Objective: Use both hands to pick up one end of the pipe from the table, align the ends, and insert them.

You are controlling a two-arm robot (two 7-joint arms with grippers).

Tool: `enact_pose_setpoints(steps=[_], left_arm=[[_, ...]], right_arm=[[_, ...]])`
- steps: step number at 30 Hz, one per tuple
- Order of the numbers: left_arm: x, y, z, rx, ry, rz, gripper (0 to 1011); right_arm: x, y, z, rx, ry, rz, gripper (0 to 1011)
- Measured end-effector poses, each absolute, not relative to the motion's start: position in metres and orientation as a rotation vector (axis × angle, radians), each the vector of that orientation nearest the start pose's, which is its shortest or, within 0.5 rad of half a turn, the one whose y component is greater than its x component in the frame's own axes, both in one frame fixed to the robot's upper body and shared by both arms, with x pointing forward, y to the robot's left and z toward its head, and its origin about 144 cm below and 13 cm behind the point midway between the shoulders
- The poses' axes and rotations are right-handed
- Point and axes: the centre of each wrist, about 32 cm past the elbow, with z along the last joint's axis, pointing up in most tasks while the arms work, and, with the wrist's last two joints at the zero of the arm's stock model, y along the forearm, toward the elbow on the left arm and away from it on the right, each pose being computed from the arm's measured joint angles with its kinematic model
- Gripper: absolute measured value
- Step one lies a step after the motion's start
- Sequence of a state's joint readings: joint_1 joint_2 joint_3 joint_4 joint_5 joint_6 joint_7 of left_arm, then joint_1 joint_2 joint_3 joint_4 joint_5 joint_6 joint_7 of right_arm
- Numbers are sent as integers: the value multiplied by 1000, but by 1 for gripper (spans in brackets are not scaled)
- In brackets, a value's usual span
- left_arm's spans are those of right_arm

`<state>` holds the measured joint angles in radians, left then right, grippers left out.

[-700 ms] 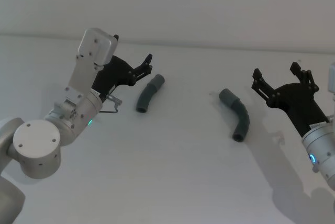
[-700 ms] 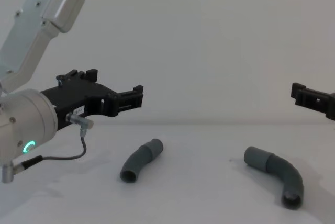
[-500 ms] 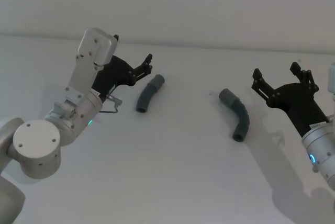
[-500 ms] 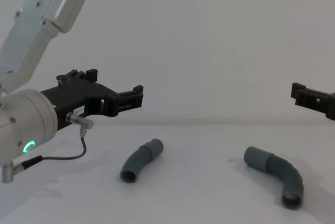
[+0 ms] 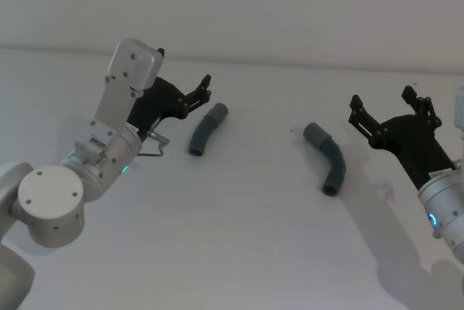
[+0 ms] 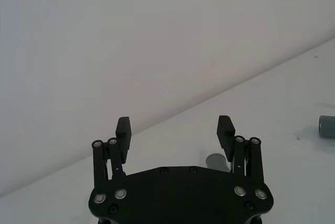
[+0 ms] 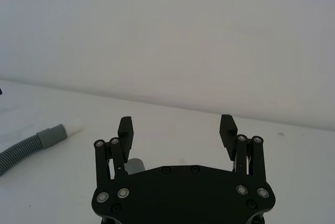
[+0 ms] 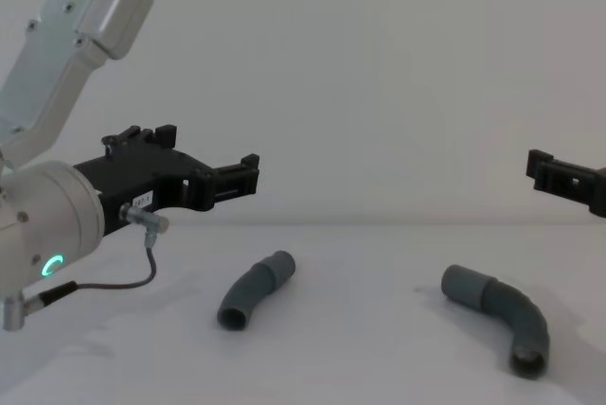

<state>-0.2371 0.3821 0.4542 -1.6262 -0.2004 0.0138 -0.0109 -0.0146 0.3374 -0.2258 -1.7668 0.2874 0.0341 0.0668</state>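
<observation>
At the left, the silver-white left arm [image 5: 109, 143], a green light glowing near its wrist, reaches forward over the white counter [image 5: 239, 245]. The left pincer [image 6: 175, 130] hangs above the surface with its two black fingers spread wide and nothing between them. Just to its right lies the left pipe piece [image 5: 205, 129], flat on the counter and apart from the fingers. This dark-grey curved piece has one cuff pointing toward the far edge and its other end toward the robot. The right wrist view shows its ribbed middle and a grey cuff. Further right, well apart from it across a bare stretch of counter, lies the right pipe piece [image 5: 330, 156]. It is bent like an elbow, its far cuff angled toward the left piece and its open near end [image 8: 525, 360] facing the robot. At the far right the right pincer [image 5: 382, 101] is held above the counter, beside the right pipe piece but not touching it. Its fingers too are wide apart and empty, and a blue ring light [image 5: 433, 219] shows on its arm.
</observation>
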Motion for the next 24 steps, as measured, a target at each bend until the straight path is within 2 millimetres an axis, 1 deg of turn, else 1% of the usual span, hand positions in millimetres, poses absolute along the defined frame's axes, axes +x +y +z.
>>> enact_pose_setpoints(steps=[24], left_arm=[[492, 198, 1204, 61, -268, 1124, 1001]], right_arm=[[443, -237, 1189, 26, -75, -1230, 1004]])
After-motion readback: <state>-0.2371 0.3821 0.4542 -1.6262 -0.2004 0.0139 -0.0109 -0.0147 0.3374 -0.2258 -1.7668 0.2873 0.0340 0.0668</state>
